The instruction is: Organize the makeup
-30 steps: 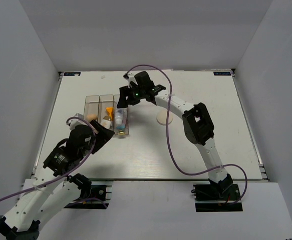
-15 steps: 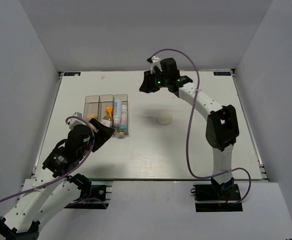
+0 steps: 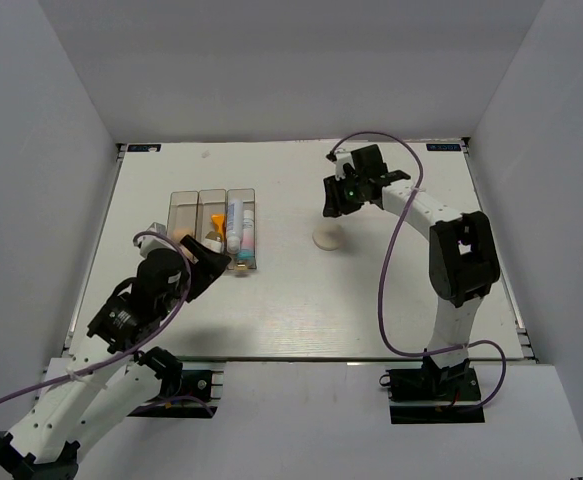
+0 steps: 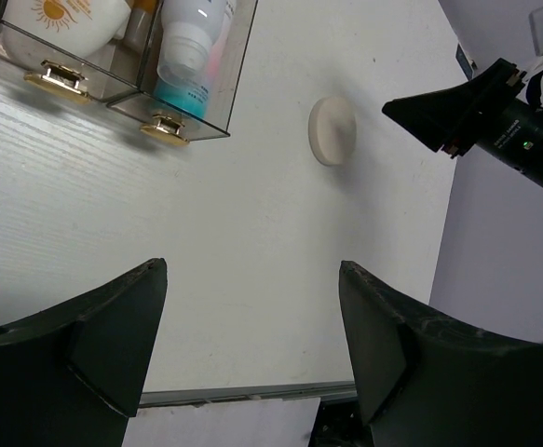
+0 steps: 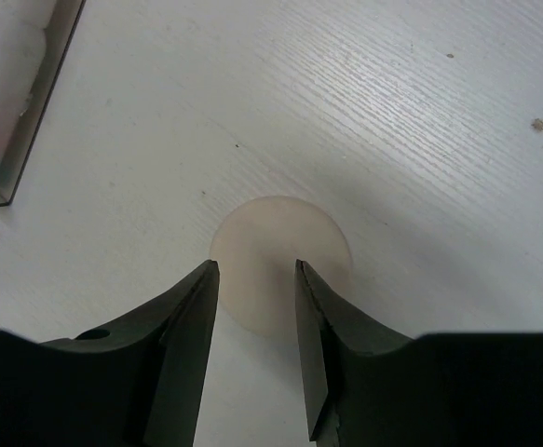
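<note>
**Right fingers poised over the puff**

My right gripper hangs above the round puff with its fingers slightly apart. The puff lies flat on the table and shows in the gap between the tips. They do not touch it. My left gripper is spread wide and holds nothing, near the clear boxes.
</note>
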Robot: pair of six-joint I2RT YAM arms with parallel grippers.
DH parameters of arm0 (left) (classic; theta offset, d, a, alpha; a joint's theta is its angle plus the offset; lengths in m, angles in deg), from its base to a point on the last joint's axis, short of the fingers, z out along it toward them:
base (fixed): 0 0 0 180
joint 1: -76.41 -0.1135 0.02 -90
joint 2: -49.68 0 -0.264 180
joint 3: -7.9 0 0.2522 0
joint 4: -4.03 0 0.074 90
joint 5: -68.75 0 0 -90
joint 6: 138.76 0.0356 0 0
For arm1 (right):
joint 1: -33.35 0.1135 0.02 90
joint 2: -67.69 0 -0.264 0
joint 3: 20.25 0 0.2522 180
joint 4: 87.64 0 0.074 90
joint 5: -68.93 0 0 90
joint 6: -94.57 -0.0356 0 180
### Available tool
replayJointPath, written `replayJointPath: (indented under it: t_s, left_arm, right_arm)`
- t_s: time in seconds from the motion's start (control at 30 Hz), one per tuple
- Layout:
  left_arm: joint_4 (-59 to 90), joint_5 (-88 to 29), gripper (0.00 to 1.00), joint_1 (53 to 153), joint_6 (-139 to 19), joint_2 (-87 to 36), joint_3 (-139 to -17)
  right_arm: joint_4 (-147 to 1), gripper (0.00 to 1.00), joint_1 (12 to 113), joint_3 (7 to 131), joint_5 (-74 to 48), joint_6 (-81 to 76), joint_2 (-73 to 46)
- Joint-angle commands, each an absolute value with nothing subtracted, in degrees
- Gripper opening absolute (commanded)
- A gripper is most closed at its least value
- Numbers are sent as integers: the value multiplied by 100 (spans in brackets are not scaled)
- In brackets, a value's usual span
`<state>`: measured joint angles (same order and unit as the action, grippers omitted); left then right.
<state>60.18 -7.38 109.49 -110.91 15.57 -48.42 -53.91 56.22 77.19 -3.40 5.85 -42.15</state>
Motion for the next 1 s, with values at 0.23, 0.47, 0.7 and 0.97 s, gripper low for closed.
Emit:
replayJointPath:
  t_s: [0.23, 0.47, 0.7, 0.97]
  left_arm:
    - [5980, -684, 84, 10919, -11037, 1593, -4822]
    - [6077, -640, 84, 10919, -11046, 1540, -4919]
    - [6068, -657, 84, 10919, -11046, 1426, -4971]
    - [6095, -649, 84, 10919, -11046, 1426, -4989]
  right_arm:
    - [-5244, 44, 5418, 7763, -596, 914, -4173]
    - [-5182, 43, 5339, 7675, -631, 1046, -4437]
    - [-5068, 42, 5347, 7754, -613, 1143, -4806]
    - [-4874, 43, 5330, 7842, -517, 1222, -5105]
